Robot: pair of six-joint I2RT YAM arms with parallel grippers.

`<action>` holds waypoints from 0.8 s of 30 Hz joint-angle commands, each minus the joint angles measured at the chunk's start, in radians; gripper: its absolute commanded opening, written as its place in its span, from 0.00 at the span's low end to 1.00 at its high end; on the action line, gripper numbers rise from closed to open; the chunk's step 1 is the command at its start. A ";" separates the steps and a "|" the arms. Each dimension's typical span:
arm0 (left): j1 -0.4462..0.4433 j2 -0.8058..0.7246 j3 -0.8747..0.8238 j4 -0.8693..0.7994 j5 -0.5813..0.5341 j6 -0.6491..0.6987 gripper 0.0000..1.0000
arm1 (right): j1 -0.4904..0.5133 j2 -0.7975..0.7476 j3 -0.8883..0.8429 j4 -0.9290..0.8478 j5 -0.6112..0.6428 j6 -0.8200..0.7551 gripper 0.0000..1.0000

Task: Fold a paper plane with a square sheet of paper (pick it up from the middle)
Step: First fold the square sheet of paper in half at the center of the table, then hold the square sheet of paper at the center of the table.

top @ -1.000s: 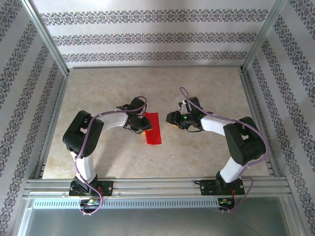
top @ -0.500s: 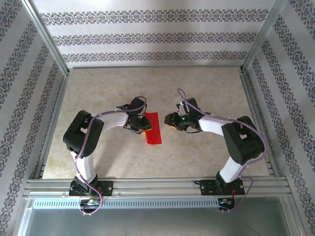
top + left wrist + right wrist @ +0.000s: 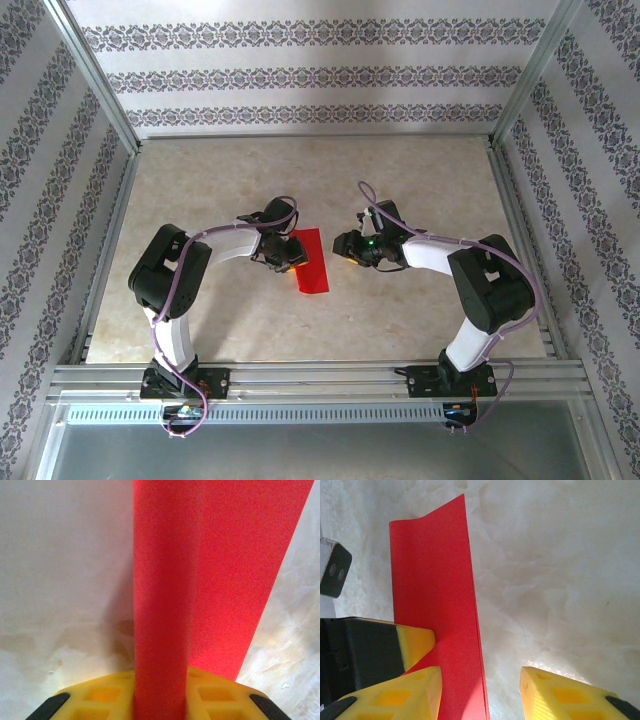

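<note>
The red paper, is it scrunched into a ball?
No, the red paper is a long, narrow strip on the table.

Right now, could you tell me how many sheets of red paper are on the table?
1. The red sheet of paper lies as a narrow strip in the middle of the table, one long side pinched by the left gripper. Another under it could be hidden.

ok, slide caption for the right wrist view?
Open right gripper straddles one long edge of the folded red paper; the left gripper holds the other.
</note>
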 commanded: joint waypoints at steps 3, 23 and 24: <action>0.012 0.112 -0.057 -0.148 -0.152 -0.035 0.28 | 0.018 0.014 0.024 0.014 0.005 0.008 0.46; 0.012 0.145 -0.059 -0.164 -0.151 -0.019 0.27 | 0.059 0.038 0.051 0.008 -0.004 -0.002 0.44; 0.012 0.147 -0.059 -0.164 -0.151 -0.019 0.27 | 0.061 0.038 0.053 0.007 -0.004 -0.002 0.44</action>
